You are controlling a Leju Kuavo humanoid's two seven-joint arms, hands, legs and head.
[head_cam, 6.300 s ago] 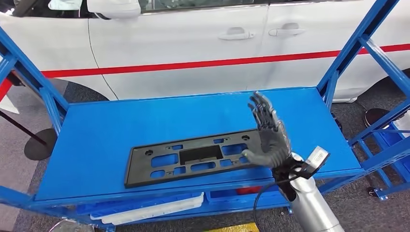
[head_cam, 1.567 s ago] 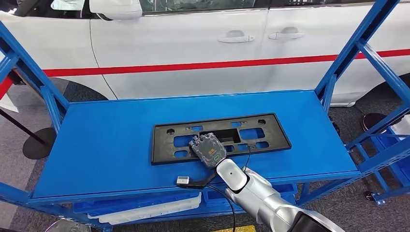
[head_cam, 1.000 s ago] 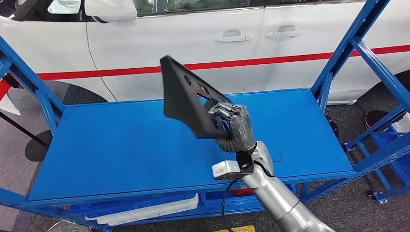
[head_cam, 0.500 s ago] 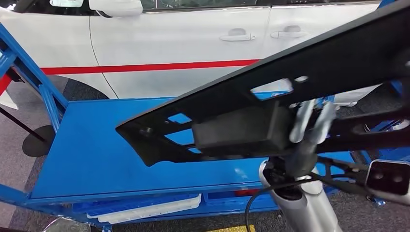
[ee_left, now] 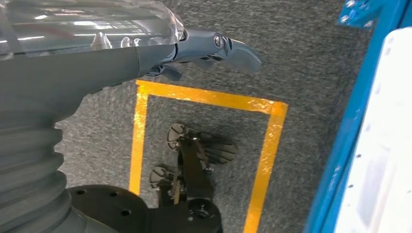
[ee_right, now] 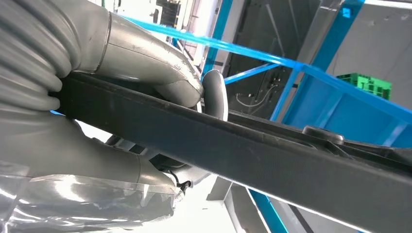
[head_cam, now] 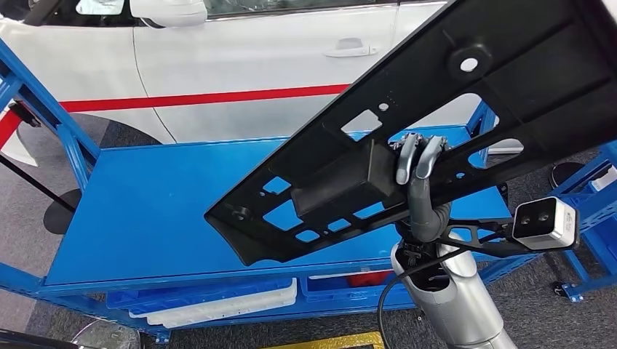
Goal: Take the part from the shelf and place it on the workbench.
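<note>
Now we are gripping the part (head_cam: 407, 138), lifted and tilted across the frame's centre and upper right above the shelf (head_cam: 145, 218), in our right hand (head_cam: 418, 182), fingers hooked through an opening; it looks stiff, light, unwieldy.

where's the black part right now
In the head view the black part is off the blue shelf, held tilted in the air by the right hand, in front of the white car.

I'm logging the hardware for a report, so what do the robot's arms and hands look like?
The right arm is a smooth silver tube with a black cable and a white camera box. The right hand is grey. The left hand has a grey ribbed cover and darker fingers.
</note>
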